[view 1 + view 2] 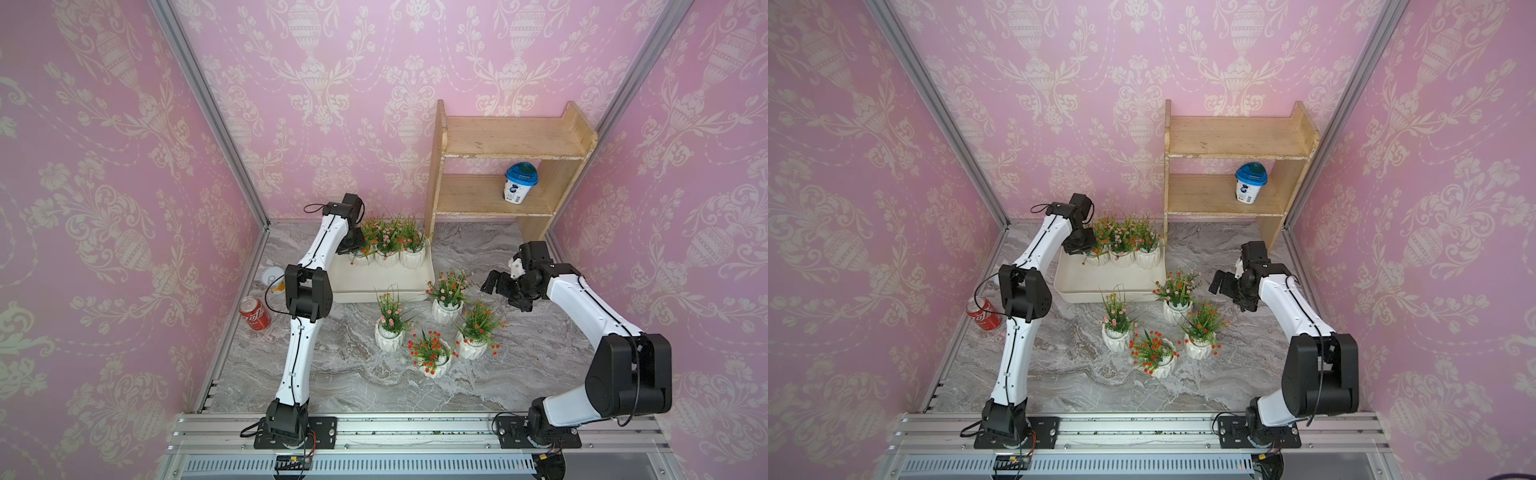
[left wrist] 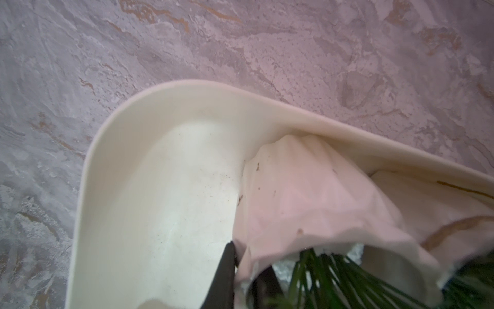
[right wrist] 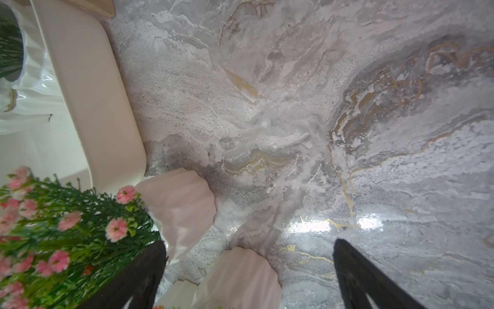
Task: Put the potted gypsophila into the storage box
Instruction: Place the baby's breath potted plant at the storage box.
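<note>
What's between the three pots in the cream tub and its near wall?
Nothing: in both top views only bare floor of the shallow cream-white plastic storage box separates the three white ribbed gypsophila pots from that wall.

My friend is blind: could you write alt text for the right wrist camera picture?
The right tool hangs open over a grey marbled table, its two black fingers wide apart. Beside one finger stands a pink-flowered potted gypsophila in a white ribbed pot, just outside the corner of the cream storage box, which holds another pot.
</note>
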Action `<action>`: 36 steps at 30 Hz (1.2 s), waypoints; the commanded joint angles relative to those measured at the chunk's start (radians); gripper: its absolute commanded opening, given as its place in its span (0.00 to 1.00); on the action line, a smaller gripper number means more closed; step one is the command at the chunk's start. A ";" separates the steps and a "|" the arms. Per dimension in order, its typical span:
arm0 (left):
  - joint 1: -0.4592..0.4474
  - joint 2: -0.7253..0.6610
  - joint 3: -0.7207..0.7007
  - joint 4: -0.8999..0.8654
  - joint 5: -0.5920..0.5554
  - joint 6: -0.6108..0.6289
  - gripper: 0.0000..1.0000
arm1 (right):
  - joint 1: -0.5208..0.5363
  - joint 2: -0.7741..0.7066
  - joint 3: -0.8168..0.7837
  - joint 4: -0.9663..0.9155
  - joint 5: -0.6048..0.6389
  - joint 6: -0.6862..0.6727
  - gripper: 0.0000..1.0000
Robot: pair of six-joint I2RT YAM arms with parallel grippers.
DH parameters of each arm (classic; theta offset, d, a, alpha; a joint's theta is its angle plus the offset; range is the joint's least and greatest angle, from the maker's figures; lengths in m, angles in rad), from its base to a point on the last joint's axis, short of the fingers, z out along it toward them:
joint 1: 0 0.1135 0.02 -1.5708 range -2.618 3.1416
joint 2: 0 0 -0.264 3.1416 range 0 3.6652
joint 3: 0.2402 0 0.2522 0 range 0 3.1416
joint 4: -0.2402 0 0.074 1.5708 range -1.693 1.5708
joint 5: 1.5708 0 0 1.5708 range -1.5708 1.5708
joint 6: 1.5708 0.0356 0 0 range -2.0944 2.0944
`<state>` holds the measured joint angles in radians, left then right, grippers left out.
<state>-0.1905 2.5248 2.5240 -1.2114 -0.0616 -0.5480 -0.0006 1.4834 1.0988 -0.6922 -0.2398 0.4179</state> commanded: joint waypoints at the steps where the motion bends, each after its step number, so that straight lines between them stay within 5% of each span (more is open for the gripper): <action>1: 0.010 -0.003 0.035 0.041 0.015 -0.026 0.02 | -0.008 0.009 0.015 -0.003 -0.006 -0.016 1.00; 12: 0.011 -0.013 0.035 0.052 -0.004 -0.017 0.30 | -0.008 0.012 0.017 -0.005 -0.010 -0.016 1.00; 25: 0.010 -0.126 0.021 0.023 -0.047 0.019 0.40 | -0.008 -0.033 0.017 -0.028 -0.013 -0.008 0.99; 36: 0.011 -0.327 -0.129 0.028 -0.045 0.039 0.44 | -0.008 -0.113 0.042 -0.141 0.013 -0.008 0.99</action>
<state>-0.1852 2.2631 2.4359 -1.1679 -0.0856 -0.5362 -0.0006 1.4204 1.1118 -0.7673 -0.2367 0.4179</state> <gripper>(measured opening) 0.440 0.995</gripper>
